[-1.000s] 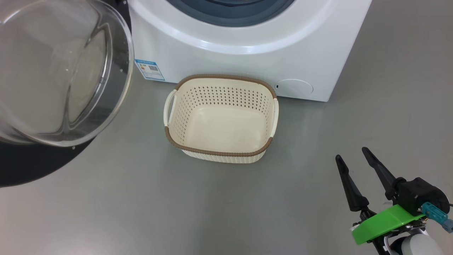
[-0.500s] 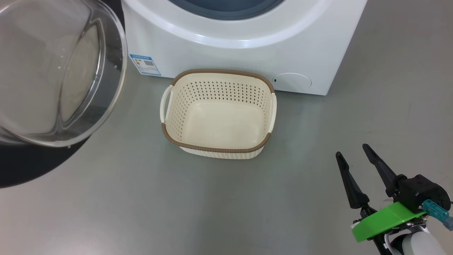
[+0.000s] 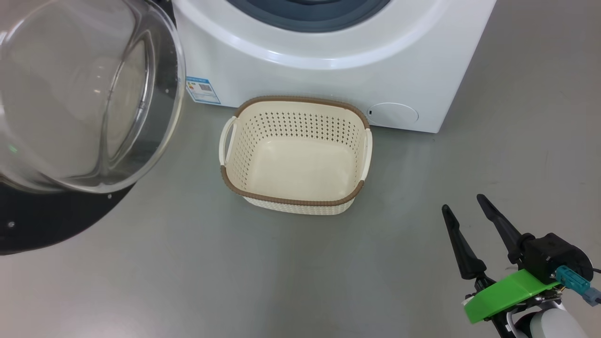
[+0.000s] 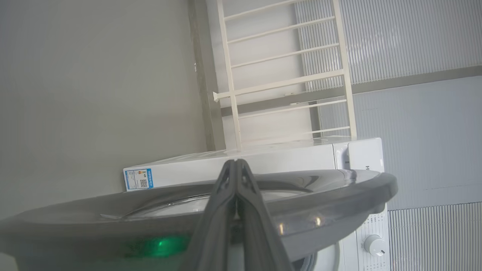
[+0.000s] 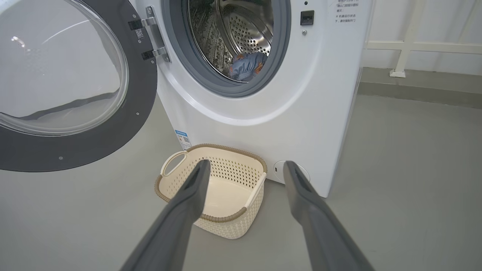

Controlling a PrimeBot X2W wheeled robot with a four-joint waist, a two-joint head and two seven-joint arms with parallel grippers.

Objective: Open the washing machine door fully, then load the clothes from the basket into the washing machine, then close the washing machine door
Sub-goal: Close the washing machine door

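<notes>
Fully swung out, the washing machine door (image 3: 84, 94) stands at the left of the head view, its bulging clear glass bowl ringed by a wide, glossy black rim. Beside it, the washing machine (image 3: 328, 70), a smooth white box with a rounded front, shows its blue-grey gasket (image 5: 280, 56) and its perforated steel drum (image 5: 241, 34). The clothes (image 5: 246, 66), a crumpled bundle of light blue fabric with orange prints, lie low inside the drum.

The basket (image 3: 296, 129) sits on the grey floor (image 3: 235, 272) just in front of the machine, between a blue label (image 3: 203, 90) and a round hatch (image 3: 393, 114). It is cream plastic, rectangular with rounded corners, with walls pierced by rows of small holes and a smooth flat bottom. It has a brown woven-look rim and a white handle (image 3: 227, 141) on each side.

The right claw (image 3: 462, 202) hovers at the lower right, well apart from the basket, its two long, dark, tapered fingers (image 3: 458, 244) spread and gripping nothing. The left claw (image 4: 235, 162) is clenched, fingertips pressed together on nothing, and is seen across the door's dark rim. Whether it touches the door cannot be told.
</notes>
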